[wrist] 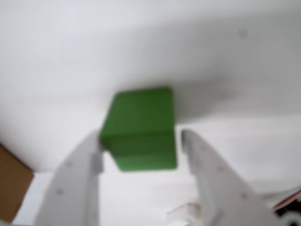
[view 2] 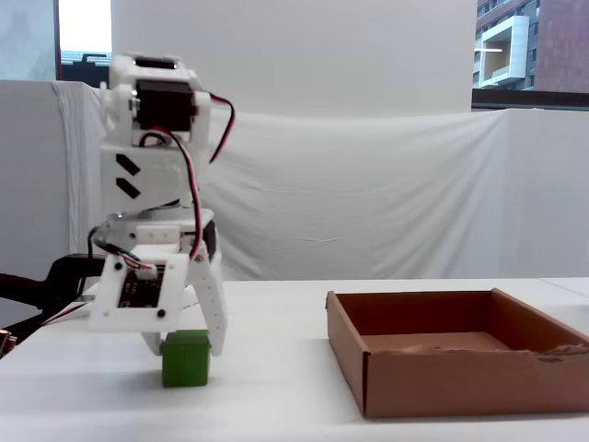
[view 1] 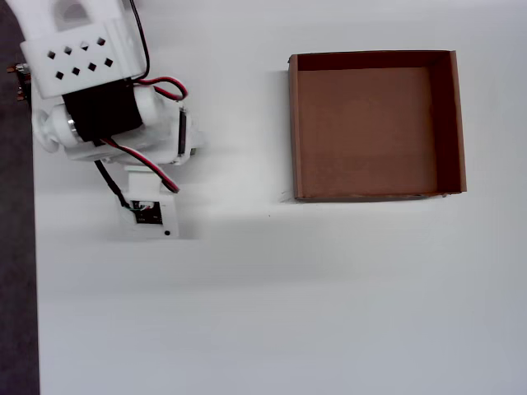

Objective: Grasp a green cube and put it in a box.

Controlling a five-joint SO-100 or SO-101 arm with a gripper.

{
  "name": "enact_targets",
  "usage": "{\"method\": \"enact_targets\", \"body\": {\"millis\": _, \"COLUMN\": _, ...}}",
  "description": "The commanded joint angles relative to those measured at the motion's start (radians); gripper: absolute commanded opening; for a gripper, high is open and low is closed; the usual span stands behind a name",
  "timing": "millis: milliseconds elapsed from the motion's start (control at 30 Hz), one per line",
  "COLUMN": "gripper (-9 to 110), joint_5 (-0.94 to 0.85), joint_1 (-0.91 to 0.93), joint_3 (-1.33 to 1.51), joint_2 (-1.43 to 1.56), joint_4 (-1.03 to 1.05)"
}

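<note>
I see the table [view 1: 272, 313] bare and white, with the box [view 2: 442, 378] empty and well off to the right in the fixed view. My hand [wrist: 141, 141] hangs low around the green cube [view 2: 185, 357], which sits on the table; the fingers straddle it, apart, not clamped. So I judge the grasp barely begun: closing, lifting and carrying remain. The stretch between cube and box is open; only the near wall needs clearing.

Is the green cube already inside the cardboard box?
No. In the fixed view the green cube sits on the white table under the gripper, well left of the empty cardboard box.
</note>
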Motion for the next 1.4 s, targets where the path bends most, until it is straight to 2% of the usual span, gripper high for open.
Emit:
{"method": "enact_targets", "body": {"millis": 0, "gripper": 19, "joint_5": 0.003, "joint_1": -0.005, "joint_3": 0.003, "joint_2": 0.023, "joint_4": -0.005}}
{"method": "enact_targets", "body": {"millis": 700, "gripper": 17, "joint_5": 0.025, "joint_1": -0.035, "joint_3": 0.072, "joint_2": 0.173, "joint_4": 0.023}}
{"method": "enact_targets", "body": {"millis": 1367, "gripper": 21, "joint_5": 0.025, "joint_1": -0.020, "joint_3": 0.107, "joint_2": 0.155, "joint_4": -0.032}}
